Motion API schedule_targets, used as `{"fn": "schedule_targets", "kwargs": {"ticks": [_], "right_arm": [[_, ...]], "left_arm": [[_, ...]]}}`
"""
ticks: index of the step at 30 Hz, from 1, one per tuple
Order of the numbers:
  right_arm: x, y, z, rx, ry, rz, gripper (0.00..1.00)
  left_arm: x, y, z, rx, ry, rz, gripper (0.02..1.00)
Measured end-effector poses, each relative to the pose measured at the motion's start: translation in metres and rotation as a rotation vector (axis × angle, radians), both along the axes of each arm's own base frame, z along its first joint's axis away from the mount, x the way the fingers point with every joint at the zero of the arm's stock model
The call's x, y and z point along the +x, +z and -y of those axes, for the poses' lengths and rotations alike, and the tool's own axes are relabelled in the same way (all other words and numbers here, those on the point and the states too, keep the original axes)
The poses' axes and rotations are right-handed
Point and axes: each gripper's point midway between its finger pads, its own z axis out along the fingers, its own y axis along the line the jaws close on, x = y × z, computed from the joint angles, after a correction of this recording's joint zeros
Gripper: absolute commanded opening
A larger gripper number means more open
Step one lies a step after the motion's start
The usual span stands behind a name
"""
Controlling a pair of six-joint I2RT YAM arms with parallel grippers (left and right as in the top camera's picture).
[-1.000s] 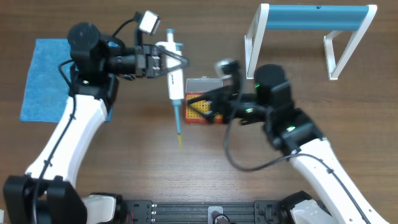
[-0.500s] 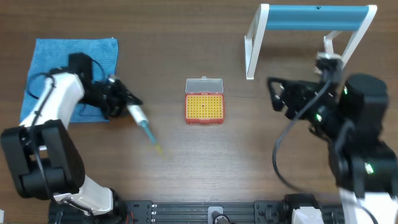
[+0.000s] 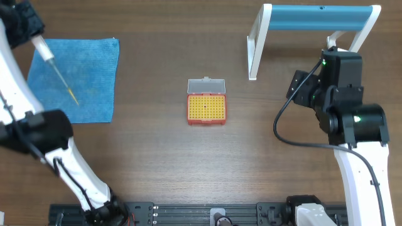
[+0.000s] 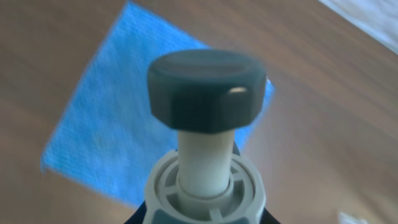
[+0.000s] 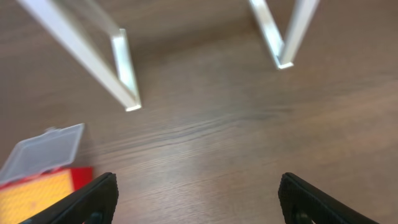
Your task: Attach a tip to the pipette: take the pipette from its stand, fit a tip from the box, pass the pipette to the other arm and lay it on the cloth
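From above, the left gripper [image 3: 28, 26] sits at the far left corner of the tabletop [image 3: 157, 157], clamped on the pipette [image 3: 44, 50]. The pipette slants down over the blue cloth [image 3: 94, 69], and its yellow tip [image 3: 73, 98] is over the cloth's middle; whether the tip touches the cloth I cannot tell. The box [image 3: 206, 109] stands mid-table with its clear lid [image 3: 206, 86] folded back, well apart from the cloth. The white and blue stand [image 3: 320, 17] is at the far right, and the right gripper [image 3: 296, 88] hangs just in front of it, holding nothing. In the left wrist view, the pipette's grey knob [image 4: 208, 90] stands up close on its white stem, with the cloth [image 4: 106, 137] spread on the tabletop [image 4: 323, 124] beneath it. In the right wrist view, the right gripper [image 5: 199, 202] is spread wide, its fingers [image 5: 93, 199] far apart above bare tabletop [image 5: 217, 137]. The stand's white legs [image 5: 124, 68] rise beyond it, and the box [image 5: 37, 190] with its lid [image 5: 43, 149] lies off to one side.
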Motion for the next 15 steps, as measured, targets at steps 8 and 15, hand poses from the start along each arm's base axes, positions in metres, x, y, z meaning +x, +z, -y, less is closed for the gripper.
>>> {"fn": "schedule_targets", "kwargs": {"ticks": [8, 15], "right_arm": [[-0.001, 0.023, 0.017, -0.017, -0.131, 0.081, 0.842], [-0.006, 0.036, 0.020, -0.007, -0.169, 0.130, 0.844]], "left_arm": [[0.054, -0.055, -0.042, 0.141, -0.025, 0.000, 0.025], [0.062, -0.107, -0.038, 0.263, -0.184, -0.169, 0.027]]}}
